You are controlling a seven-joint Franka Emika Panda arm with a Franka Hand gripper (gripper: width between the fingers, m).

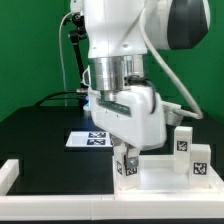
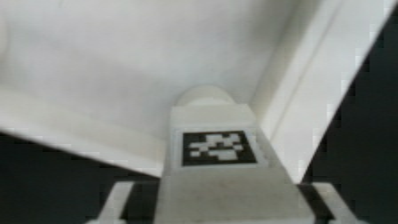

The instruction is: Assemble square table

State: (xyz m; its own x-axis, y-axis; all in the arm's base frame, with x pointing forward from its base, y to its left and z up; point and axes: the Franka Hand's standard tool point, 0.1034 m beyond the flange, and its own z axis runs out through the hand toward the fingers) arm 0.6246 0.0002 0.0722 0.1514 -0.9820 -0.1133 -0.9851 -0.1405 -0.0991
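The robot's two-finger gripper (image 1: 126, 163) is standing over the large white plastic square tabletop with a raised rim (image 1: 165, 178), near one of its corners. Between its fingers it is gripping a short white blocky leg with a black-and-white tag (image 2: 217, 150), the fingers closed on the leg's sides. The leg is being held upright, probably so that its end can go straight down into a corner hole, but the hole itself is not showing in either view.

In the wrist view, the leg's end is lying just beside the tabletop's raised rim (image 2: 306, 90), over the flat inner surface. It is hard to tell whether the leg is already touching the top or hanging a little above it.

Two more white blocky legs (image 1: 184, 140) (image 1: 201, 162) are standing upright on the tabletop, beyond the gripper toward the exterior view's right, where they are already fitted at the corners. The marker board (image 1: 88, 140) is lying flat on the black table behind the gripper.
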